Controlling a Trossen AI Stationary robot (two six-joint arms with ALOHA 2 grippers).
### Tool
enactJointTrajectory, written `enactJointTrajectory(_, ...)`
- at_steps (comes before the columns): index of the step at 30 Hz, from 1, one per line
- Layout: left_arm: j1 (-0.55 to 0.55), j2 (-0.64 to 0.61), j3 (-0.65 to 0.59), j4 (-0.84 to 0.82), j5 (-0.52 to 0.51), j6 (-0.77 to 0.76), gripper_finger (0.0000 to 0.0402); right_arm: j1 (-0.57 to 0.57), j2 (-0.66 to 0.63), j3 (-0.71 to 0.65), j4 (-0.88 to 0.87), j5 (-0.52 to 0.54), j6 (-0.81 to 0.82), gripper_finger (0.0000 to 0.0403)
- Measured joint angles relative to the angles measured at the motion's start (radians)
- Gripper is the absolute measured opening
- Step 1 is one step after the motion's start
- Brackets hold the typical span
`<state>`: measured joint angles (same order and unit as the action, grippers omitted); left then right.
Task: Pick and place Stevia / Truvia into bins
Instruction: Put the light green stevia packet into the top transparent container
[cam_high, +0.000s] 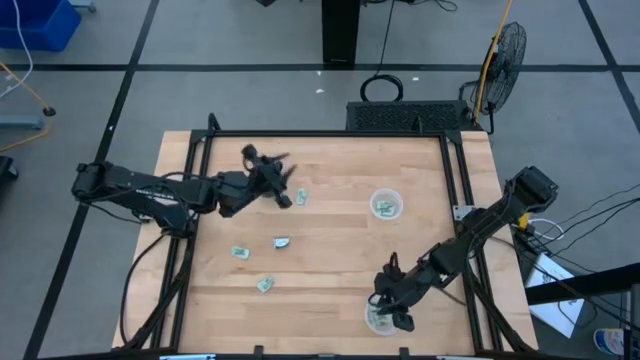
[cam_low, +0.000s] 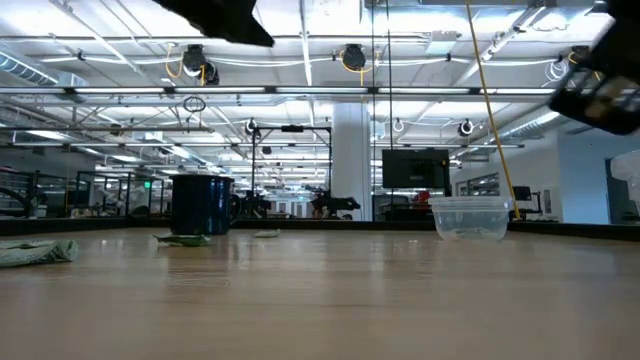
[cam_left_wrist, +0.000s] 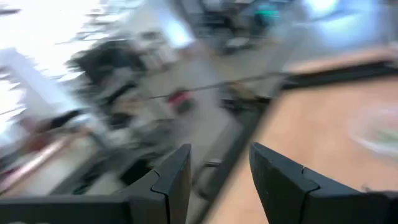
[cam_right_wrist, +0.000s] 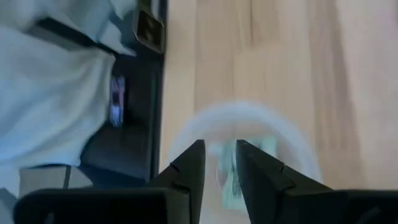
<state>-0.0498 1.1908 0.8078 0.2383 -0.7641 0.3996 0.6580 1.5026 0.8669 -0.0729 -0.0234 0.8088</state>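
Pale green and white sachets lie flat on the wooden table (cam_high: 330, 270): one (cam_high: 300, 196) just beside my left gripper, one (cam_high: 240, 252) and one (cam_high: 265, 284) toward the near left. Others lie inside the clear cup (cam_high: 386, 204) at the right middle, which also shows in the low view (cam_low: 470, 217). My left gripper (cam_high: 278, 168) (cam_left_wrist: 221, 171) is open and raised over the far left part of the table. My right gripper (cam_high: 388, 308) (cam_right_wrist: 219, 155) hangs over the second clear cup (cam_right_wrist: 249, 130) at the near edge. Its fingers stand a narrow gap apart above sachets (cam_right_wrist: 233, 183) inside that cup.
A dark blue mug (cam_low: 200, 203) stands toward the far side in the low view. A small dark-and-white piece (cam_high: 282, 242) lies mid-table. Black frame rails (cam_high: 190, 250) run along the table's left and right sides. Bare wood stretches between the two cups.
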Motion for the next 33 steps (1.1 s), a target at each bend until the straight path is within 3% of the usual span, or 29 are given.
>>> enactJointTrajectory(5,0.089,0.023,0.000,-0.208,0.280,-0.233,0.0168,-0.034,-0.083,0.000,-0.035,0.112,-0.241,0.0086)
enactJointTrajectory(8,0.144,0.064,-0.003,-0.332,0.323,-0.344,0.0168,-0.056,-0.123,0.000,-0.044,0.259,-0.428,0.0086)
enactJointTrajectory(12,0.193,0.160,0.000,-0.376,0.412,-0.419,0.0168,-0.083,-0.158,0.000,-0.104,0.505,-0.615,0.0086)
enactJointTrajectory(18,0.182,0.336,0.000,-0.346,0.514,-0.401,0.0168,-0.143,-0.165,-0.015,-0.174,0.807,-0.693,0.0086)
enactJointTrajectory(26,0.154,0.494,-0.001,-0.287,0.521,-0.395,0.0168,-0.266,-0.165,-0.111,-0.158,0.835,-0.691,0.0086)
enactJointTrajectory(33,0.156,0.527,-0.002,-0.304,0.501,-0.448,0.0168,-0.360,-0.164,-0.185,-0.013,0.833,-0.753,0.0086)
